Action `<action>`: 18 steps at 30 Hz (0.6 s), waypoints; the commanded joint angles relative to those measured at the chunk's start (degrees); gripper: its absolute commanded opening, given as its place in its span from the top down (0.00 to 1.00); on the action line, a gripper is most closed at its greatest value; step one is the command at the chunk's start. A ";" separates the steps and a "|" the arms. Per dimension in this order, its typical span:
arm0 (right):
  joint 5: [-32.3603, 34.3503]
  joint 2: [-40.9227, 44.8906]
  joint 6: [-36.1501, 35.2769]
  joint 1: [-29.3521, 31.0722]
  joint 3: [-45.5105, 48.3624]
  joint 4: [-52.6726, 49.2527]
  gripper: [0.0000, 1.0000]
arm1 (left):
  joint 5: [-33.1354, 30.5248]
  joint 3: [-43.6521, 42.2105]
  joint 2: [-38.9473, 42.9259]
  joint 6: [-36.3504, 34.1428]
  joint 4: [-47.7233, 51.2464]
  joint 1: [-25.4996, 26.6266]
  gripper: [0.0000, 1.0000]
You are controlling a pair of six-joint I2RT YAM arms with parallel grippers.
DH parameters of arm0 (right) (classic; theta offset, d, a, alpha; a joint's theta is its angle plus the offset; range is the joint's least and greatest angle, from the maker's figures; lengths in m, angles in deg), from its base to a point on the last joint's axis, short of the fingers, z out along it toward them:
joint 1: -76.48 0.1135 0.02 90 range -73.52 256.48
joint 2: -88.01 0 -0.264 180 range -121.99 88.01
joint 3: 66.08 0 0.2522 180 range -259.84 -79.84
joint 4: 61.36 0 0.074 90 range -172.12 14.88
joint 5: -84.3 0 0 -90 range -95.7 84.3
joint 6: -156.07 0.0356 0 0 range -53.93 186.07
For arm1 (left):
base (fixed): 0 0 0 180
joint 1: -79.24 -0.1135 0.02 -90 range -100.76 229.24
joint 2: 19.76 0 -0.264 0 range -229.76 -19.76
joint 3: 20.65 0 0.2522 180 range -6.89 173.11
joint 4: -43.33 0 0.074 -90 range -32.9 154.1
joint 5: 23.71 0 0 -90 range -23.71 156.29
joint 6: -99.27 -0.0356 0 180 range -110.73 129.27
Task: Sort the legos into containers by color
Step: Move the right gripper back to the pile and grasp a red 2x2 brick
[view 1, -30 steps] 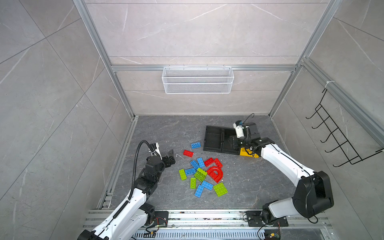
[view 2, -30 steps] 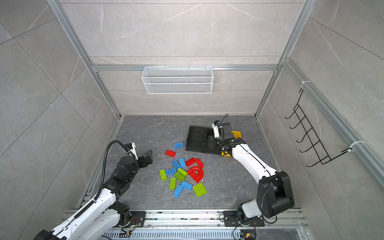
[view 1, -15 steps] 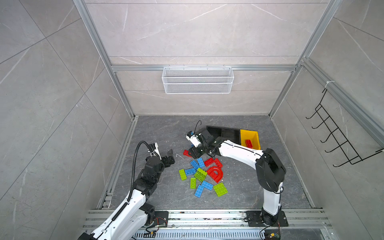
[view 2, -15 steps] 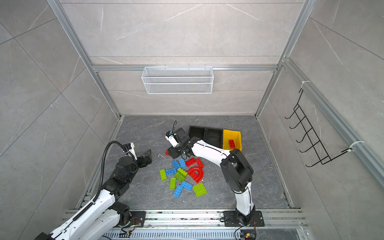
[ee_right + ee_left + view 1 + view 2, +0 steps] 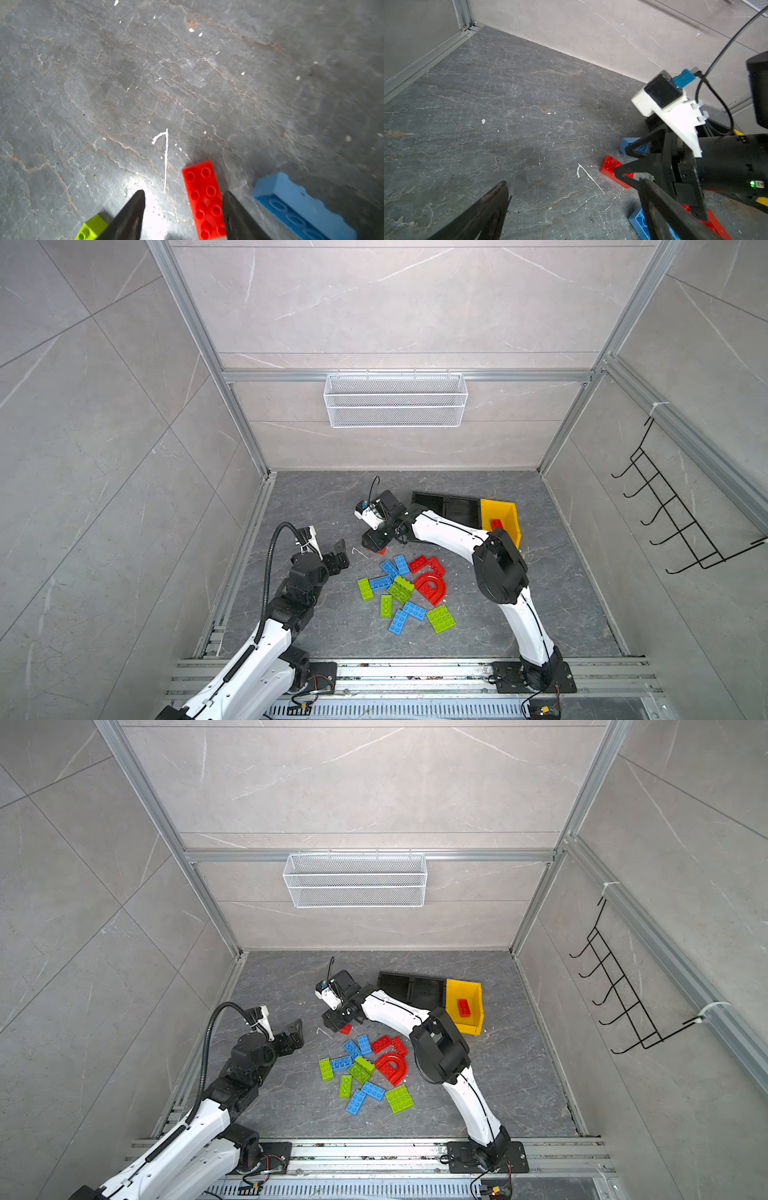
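Bright, even overhead light; glare patch on the floor [image 5: 149, 197], wrist-view edges blurred.

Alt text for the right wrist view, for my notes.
The right tool stands open over a red brick lying between its fingers on the grey floor. A blue brick and a green brick lie outside them.

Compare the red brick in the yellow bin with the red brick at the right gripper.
The red brick in the yellow bin is sorted; the flat red eight-stud brick at the right gripper lies on the grey floor. The binned one lies away from that gripper; the floor one sits between open jaws, ungripped. Both are red.
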 commanded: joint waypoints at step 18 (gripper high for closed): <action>4.16 -10.23 -1.67 0.12 -11.42 -12.87 0.38 | -1.49 0.76 1.10 -0.94 -0.89 -0.16 0.01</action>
